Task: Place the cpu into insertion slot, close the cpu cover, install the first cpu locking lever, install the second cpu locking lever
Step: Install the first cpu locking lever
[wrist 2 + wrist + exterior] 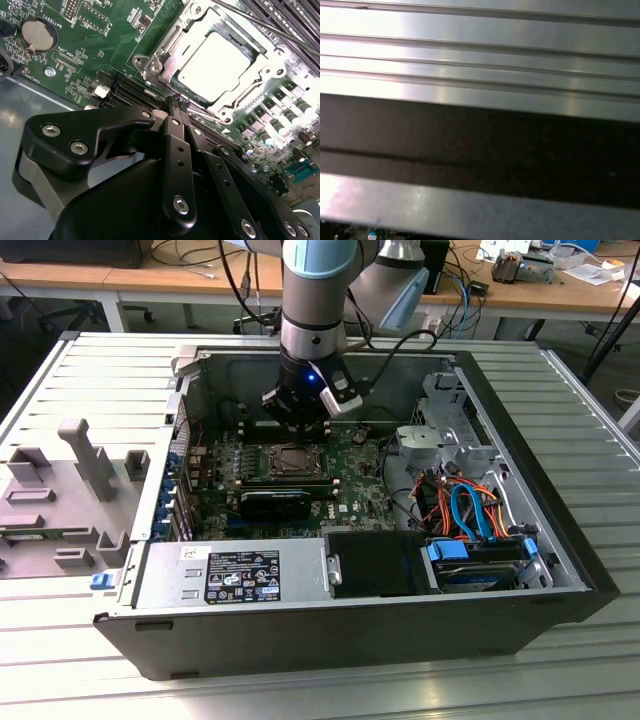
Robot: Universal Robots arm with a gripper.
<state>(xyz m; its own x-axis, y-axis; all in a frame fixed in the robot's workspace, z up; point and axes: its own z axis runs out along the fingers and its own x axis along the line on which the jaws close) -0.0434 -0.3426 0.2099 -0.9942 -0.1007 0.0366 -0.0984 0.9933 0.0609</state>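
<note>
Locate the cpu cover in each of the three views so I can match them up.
Exterior view: the cpu cover lies mid-motherboard, just below the gripper.
Second wrist view: the cover sits closed over the bright cpu, beyond the fingertips.
First wrist view: ribbed metal surface; I cannot find the cover here.
Shared landmark: the green motherboard.

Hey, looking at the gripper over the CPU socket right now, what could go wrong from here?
1. The gripper hangs low beside the cpu cover; a slightly off descent might hit the frame or the cpu instead of a lever.
2. Its fingertips sit right over the black slots and small board parts, which a sideways slip could scrape.
3. Loose cables lie inside the case near the arm, so a wide swing might snag them.
</note>
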